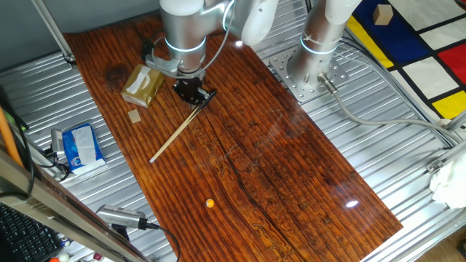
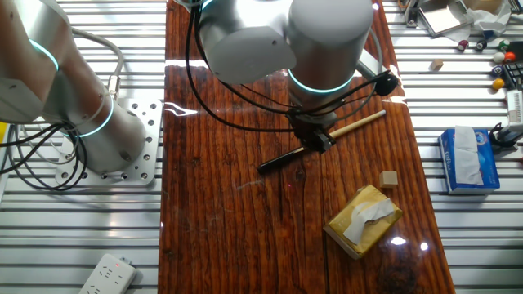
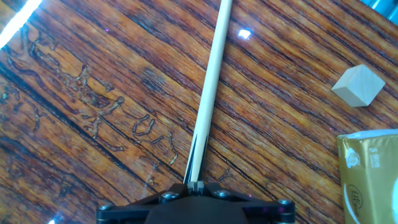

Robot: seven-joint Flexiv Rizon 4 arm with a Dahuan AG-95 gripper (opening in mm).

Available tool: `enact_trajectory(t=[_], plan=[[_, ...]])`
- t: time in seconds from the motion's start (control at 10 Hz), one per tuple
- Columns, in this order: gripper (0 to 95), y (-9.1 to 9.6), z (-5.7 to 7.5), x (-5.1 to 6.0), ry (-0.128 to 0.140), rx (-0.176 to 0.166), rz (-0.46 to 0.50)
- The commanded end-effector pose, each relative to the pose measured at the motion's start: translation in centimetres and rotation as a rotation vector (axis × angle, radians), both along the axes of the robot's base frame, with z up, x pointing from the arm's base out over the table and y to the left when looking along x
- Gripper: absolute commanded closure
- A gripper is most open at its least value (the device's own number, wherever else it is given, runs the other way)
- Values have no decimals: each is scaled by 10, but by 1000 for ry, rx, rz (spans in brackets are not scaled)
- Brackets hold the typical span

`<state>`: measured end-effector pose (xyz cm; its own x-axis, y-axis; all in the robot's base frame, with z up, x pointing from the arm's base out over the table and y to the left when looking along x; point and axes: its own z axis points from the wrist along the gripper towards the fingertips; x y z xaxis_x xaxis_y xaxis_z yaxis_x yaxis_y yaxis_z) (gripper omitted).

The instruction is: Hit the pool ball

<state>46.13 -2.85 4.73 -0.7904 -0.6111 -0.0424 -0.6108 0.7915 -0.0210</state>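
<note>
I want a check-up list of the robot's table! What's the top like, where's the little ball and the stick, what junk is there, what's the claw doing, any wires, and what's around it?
Surface: dark wooden board with glare spots, on ribbed metal.
Job's things: pool ball alone near one end of the board; cue stick lying slanted, tip well short of the ball.
Clutter: tissue box and wooden cube on the board.
Grippers: gripper shut on the cue stick's dark end.
Cables: black cables looped around the arm.
Surroundings: blue tissue pack, power strip, more balls off the board.
</note>
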Motion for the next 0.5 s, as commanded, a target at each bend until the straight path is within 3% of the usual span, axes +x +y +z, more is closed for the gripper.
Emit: enact_trajectory(t=[0.1,0.5], plan=[[950,0,2,-2,4,-2,3],[950,0,2,-2,4,-2,7]])
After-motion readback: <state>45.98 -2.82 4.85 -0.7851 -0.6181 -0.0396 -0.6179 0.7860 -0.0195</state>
